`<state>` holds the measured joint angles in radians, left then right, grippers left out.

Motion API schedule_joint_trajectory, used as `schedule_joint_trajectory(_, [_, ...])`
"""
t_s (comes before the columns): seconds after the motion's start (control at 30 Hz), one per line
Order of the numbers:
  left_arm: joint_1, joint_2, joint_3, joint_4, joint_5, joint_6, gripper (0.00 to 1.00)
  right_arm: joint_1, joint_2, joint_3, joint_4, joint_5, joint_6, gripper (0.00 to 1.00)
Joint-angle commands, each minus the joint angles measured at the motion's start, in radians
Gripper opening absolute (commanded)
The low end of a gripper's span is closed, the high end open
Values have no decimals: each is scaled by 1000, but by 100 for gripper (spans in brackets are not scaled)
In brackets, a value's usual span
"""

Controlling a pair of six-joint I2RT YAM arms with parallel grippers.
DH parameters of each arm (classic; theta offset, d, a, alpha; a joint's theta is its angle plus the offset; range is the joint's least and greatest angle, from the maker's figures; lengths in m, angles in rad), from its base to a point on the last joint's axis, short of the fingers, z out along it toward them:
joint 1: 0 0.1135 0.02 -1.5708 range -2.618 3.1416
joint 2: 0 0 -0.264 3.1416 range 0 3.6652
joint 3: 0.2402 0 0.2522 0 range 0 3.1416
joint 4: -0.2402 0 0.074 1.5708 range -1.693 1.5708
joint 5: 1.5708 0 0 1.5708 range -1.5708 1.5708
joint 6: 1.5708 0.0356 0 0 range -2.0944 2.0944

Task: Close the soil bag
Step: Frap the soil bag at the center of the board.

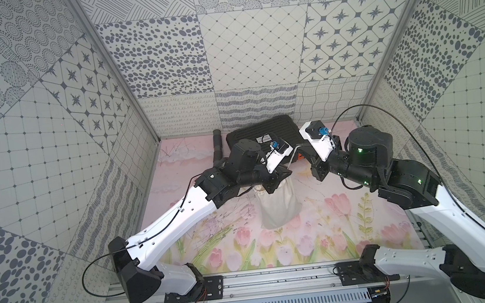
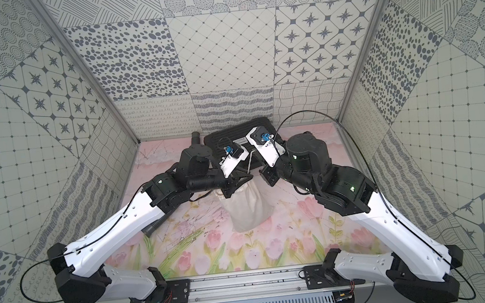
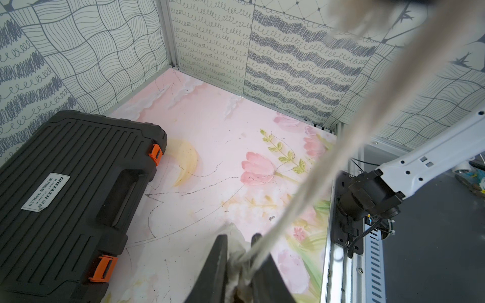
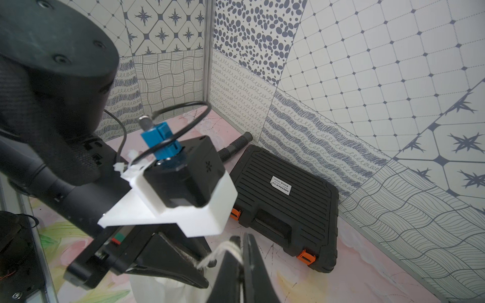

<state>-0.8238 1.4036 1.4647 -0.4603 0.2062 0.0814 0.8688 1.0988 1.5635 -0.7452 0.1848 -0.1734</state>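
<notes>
The soil bag is an off-white cloth sack that stands in the middle of the floral mat. My left gripper is shut on its gathered neck, with cloth bunched between the fingers. From there the white cord runs taut to my right gripper, which is shut on the cord a short way behind and to the right of the bag. In both top views the right jaws show beside the wrist camera mount.
A black ribbed case with orange latches lies at the back wall, just behind both grippers. A black corrugated tube lies to its left. Patterned walls enclose three sides.
</notes>
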Motion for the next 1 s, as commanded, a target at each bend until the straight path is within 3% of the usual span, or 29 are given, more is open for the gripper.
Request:
schedule_joint_trajectory(0.0, [-9,3,6,-145,-35,34,20,-5,-49,68,162,35,-9,0])
schedule_joint_trajectory(0.97, [-9,-34,-10,-239,-107,78,20,-88,-56,81,164,64,-22,0])
